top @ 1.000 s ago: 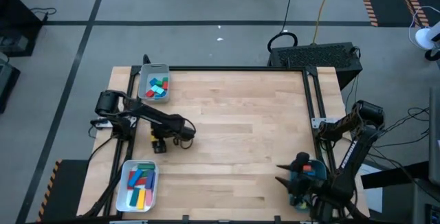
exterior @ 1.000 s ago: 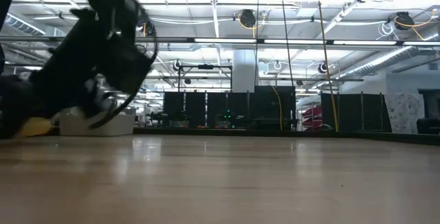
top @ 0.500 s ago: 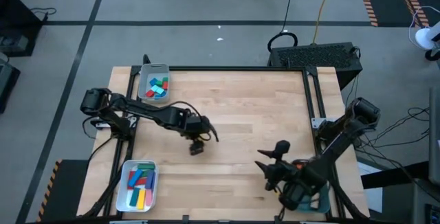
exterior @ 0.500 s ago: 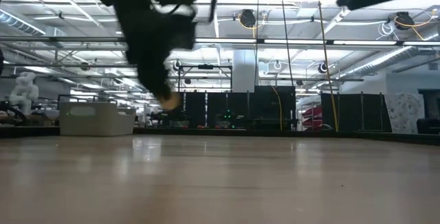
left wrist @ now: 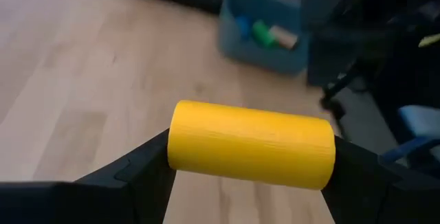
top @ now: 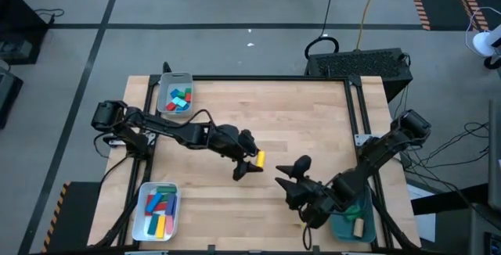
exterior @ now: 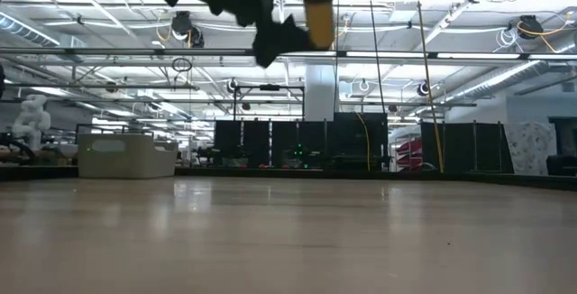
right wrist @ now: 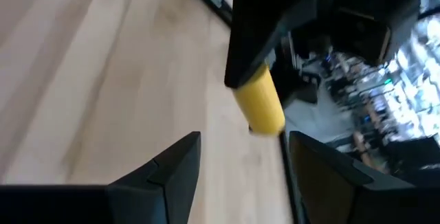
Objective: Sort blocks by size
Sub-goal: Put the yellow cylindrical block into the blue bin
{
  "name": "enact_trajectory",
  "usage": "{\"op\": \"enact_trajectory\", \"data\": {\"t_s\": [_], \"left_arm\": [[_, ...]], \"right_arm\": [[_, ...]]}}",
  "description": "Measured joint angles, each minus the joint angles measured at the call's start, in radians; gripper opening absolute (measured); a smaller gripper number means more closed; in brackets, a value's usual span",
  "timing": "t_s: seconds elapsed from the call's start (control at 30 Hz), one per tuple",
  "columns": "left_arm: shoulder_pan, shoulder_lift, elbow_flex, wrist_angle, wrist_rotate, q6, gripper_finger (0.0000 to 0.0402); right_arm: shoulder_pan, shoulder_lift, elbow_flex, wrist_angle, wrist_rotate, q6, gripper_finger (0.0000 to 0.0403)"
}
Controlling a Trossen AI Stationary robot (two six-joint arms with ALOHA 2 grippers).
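Though hidden overhead, left jaws clenched on yellow cylinder (left wrist: 251,143); right jaws spread, empty.

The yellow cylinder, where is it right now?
The yellow cylinder is clamped end to end in the left gripper, held in the air above the middle of the table, with the open right gripper facing it from close by.

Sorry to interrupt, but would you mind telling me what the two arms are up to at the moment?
The left gripper holds a yellow cylinder by its ends above the middle of the table. The right gripper is open and faces it from close by, as if for a handover. Sorted blocks lie in two white trays on the left and a teal tray on the right.
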Motion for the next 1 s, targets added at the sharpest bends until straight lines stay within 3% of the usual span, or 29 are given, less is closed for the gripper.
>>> {"op": "enact_trajectory", "data": {"t_s": [0.27, 0.53, 0.63, 0.77, 1.0], "left_arm": [[-0.005, 0.000, 0.000, 0.186, 0.079, 0.005, 0.0294], [-0.016, 0.000, -0.001, 0.229, 0.114, 0.003, 0.0295], [-0.018, 0.000, -0.001, 0.233, 0.114, 0.009, 0.0295], [-0.019, 0.001, -0.001, 0.227, 0.114, 0.014, 0.0295], [-0.019, 0.001, -0.001, 0.223, 0.115, 0.000, 0.0295]], "right_arm": [[-0.075, 0.000, 0.000, 0.186, -0.031, -0.293, 0.0227], [-0.128, 0.001, 0.000, 0.295, -0.028, -0.413, 0.0228], [-0.142, 0.001, 0.000, 0.337, -0.072, -0.434, 0.0225], [-0.156, 0.001, 0.000, 0.343, -0.154, -0.429, 0.0206], [-0.155, 0.001, 0.000, 0.364, -0.147, -0.424, 0.0136]]}}
